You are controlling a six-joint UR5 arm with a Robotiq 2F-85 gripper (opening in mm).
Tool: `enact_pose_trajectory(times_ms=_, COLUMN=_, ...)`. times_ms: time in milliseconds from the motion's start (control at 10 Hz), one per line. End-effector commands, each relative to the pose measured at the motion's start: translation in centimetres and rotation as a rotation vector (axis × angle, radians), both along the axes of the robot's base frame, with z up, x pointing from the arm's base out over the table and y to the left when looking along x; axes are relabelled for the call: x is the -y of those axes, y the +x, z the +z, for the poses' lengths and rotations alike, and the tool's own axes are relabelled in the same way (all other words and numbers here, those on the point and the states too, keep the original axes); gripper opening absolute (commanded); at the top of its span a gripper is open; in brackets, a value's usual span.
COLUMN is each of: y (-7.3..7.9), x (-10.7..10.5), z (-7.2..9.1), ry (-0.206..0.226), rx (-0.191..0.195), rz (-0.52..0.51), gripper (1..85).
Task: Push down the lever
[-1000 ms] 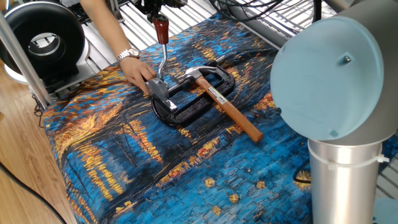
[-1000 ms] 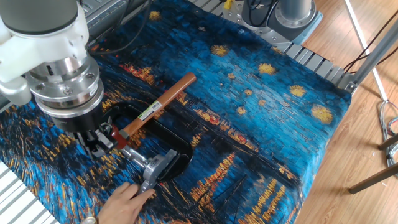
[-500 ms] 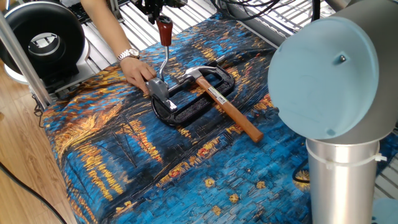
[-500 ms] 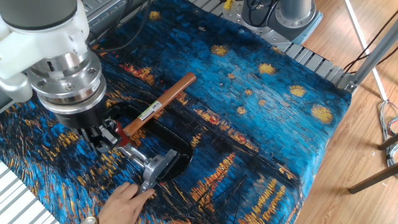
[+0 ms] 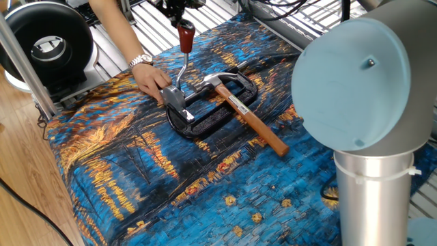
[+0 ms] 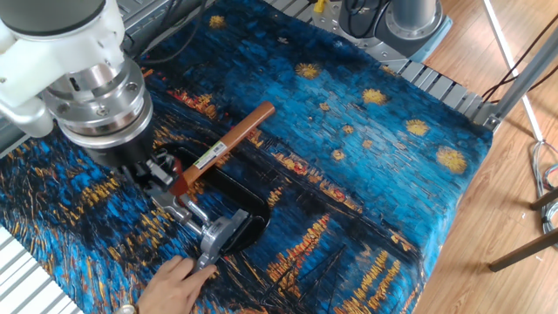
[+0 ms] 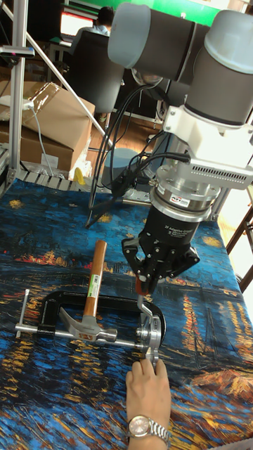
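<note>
The lever (image 5: 180, 65) is a thin silver rod with a dark red end (image 5: 186, 35). It rises almost upright from a silver bracket (image 5: 175, 97) on a black oval base (image 5: 208, 117). My gripper (image 5: 179, 16) hangs straight above it, fingers nearly shut, gripping the top of the red end. In the other fixed view the gripper (image 6: 166, 174) covers most of the red end (image 6: 178, 182), and the rod runs down to the bracket (image 6: 220, 234). The tall fixed view shows the gripper (image 7: 145, 280) just above the rod (image 7: 144, 309).
A wooden-handled hammer (image 5: 249, 119) lies across the black base, its steel head beside the bracket. A person's hand (image 5: 151, 80) with a wristwatch holds the end of the bracket. A starry blue cloth (image 5: 136, 178) covers the table. The arm's grey column (image 5: 375, 184) stands at the right.
The gripper and the red end have shifted a little sideways toward the hammer, tilting the rod slightly. The hand and hammer have not moved.
</note>
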State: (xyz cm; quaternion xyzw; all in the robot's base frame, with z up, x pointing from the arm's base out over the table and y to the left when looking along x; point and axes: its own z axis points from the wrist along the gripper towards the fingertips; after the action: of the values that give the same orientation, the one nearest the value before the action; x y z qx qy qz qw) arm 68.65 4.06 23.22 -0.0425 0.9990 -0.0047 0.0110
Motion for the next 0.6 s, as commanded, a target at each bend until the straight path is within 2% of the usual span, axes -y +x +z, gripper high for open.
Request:
enact_pose_trajectory(times_ms=0, y=-1.4, x=-0.2, z=0.3, ry=0.011, rx=-0.047, rz=0.032, gripper=17.0)
enact_pose_trajectory(times_ms=200, y=-1.7, x=-1.0, z=0.5, ry=0.025, rx=-0.056, rz=0.036, gripper=18.3)
enact_pose_trajectory(times_ms=400, y=-2.6, x=-1.8, z=0.3, ry=0.07, rx=-0.084, rz=0.045, gripper=18.3)
enact_pose_trajectory(times_ms=500, y=-2.6, x=-1.9, z=0.3, ry=0.076, rx=-0.084, rz=0.05, gripper=19.0)
